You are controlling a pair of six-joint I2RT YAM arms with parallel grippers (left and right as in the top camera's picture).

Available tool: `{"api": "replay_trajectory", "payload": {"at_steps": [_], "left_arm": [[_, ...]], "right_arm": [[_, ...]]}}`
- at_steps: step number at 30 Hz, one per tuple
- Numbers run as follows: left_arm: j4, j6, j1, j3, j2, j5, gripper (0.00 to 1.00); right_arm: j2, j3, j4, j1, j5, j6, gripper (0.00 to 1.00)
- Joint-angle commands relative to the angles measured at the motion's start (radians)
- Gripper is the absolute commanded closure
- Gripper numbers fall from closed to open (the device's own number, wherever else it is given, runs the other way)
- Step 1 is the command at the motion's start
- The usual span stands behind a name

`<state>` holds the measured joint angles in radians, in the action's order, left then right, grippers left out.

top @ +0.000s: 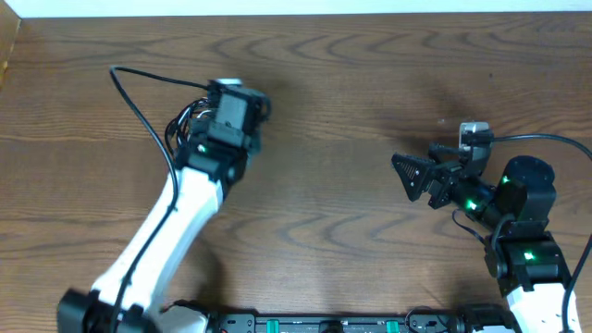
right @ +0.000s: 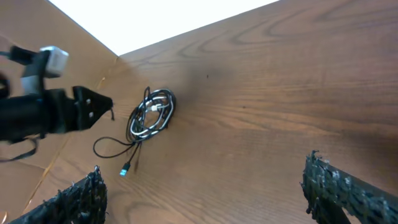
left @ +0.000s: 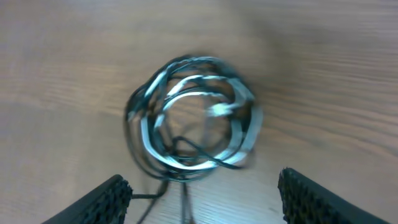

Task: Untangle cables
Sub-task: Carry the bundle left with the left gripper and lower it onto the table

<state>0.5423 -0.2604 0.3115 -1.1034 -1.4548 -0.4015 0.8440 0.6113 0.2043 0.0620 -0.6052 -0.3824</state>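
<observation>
Right wrist, cables coiled near table edge

Left wrist cam: cables blurred, can't count cords or ID plugs. Left gripper fingers cut by btm edge. Overhead: cables mostly hidden under that gripper, toward desk's far-left corner. Right wrist cam: plug ends too small.

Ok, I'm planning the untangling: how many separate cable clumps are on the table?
1: a single coil of cables under the left hand, toward the table's far left, with a blue-tipped plug trailing from it. Other cords may be hidden beneath the arm.
</observation>
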Motion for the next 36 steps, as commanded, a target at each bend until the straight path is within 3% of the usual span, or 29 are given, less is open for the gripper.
{"api": "replay_trajectory", "payload": {"at_steps": [1, 5, 11, 24, 31, 34, 35, 36], "left_arm": [[-0.008, -0.069, -0.105, 0.002, -0.06, -0.02, 0.23], [-0.014, -0.071, -0.226, 0.002, -0.115, 0.136, 0.23], [-0.051, -0.069, -0.325, 0.002, -0.205, 0.219, 0.2], [-0.187, -0.068, -0.341, 0.002, -0.448, 0.237, 0.18], [-0.185, -0.068, -0.341, 0.002, -0.518, 0.241, 0.18], [-0.186, -0.067, -0.341, 0.002, -0.518, 0.275, 0.32], [-0.19, -0.067, -0.341, 0.002, -0.518, 0.29, 0.55], [-0.19, -0.068, -0.341, 0.002, -0.518, 0.29, 0.7]], "right_arm": [[0.015, 0.017, -0.003, -0.008, 0.005, 0.016, 0.01], [0.036, 0.017, -0.003, -0.008, 0.024, 0.024, 0.01], [0.06, 0.017, -0.008, -0.008, 0.031, 0.024, 0.01], [0.079, 0.017, -0.013, -0.008, 0.039, 0.025, 0.01], [0.079, 0.017, -0.013, -0.008, 0.039, 0.025, 0.01], [0.079, 0.017, -0.013, -0.008, 0.048, 0.025, 0.01], [0.079, 0.017, -0.013, -0.008, 0.053, 0.025, 0.01], [0.079, 0.017, -0.013, -0.008, 0.053, 0.024, 0.01]]}}
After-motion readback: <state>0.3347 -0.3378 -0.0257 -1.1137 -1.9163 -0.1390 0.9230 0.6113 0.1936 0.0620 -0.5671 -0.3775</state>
